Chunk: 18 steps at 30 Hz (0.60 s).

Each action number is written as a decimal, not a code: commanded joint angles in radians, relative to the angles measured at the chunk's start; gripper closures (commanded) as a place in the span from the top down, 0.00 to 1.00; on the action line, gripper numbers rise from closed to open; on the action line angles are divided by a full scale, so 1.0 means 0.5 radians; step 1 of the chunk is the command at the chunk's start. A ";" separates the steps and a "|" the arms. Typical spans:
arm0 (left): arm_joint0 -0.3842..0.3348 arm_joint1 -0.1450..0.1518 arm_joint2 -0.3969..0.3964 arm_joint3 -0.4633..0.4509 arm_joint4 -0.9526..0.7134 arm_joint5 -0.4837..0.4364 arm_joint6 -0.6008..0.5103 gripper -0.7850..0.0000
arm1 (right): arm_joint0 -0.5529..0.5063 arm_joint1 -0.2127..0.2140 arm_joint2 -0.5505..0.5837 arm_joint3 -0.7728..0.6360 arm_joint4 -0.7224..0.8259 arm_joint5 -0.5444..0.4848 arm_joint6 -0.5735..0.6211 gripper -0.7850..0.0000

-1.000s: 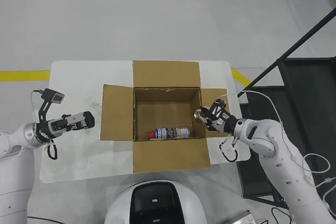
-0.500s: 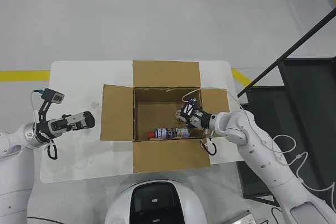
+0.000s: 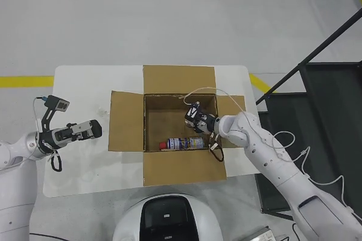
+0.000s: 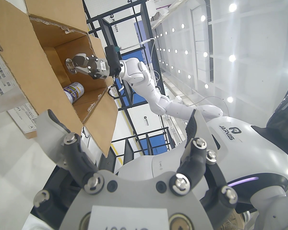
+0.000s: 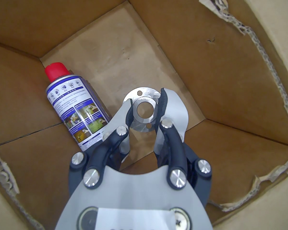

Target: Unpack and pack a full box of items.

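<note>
An open cardboard box (image 3: 127, 129) stands in the middle of the white table (image 3: 84, 84). A blue-labelled spray can (image 3: 184, 143) with a red cap lies on the box floor near the front wall, also seen as the can (image 5: 74, 106). My right gripper (image 3: 192, 116) hangs over the box's inside, shut on a round metal flange (image 5: 147, 94) with a centre hole. The flange (image 4: 69, 64) is above the can, not touching it. My left gripper (image 3: 99, 128) stays over the table left of the box, its fingers (image 4: 50, 125) spread wide with nothing between them.
The box's four flaps are folded outward; the left flap (image 3: 125, 114) lies between my left gripper and the box's inside. A dark metal rack (image 3: 326, 102) stands to the right of the table. Bare tabletop lies left of the box.
My right gripper has carried the flange leftward, from above the box's right flap to over the box's inside. The left arm and the spray can have not moved.
</note>
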State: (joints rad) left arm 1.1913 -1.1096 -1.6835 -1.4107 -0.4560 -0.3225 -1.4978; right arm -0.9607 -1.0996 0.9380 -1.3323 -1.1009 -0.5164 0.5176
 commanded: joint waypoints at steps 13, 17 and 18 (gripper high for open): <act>0.000 0.000 0.000 0.000 0.000 0.000 0.000 1.00 | -0.066 0.023 0.088 -0.068 0.027 -0.191 -0.046 1.00; 0.000 0.000 0.000 0.000 0.000 0.000 0.000 1.00 | -0.256 0.092 0.282 -0.309 -0.002 -0.364 -0.147 1.00; 0.000 0.000 0.000 0.000 0.000 0.000 0.000 1.00 | -0.320 0.112 0.348 -0.384 -0.001 -0.404 -0.168 1.00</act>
State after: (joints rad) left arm 1.1913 -1.1096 -1.6835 -1.4107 -0.4560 -0.3225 -1.4978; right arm -1.0883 -1.0528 1.0775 -1.4852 -1.1016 -0.6995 0.4431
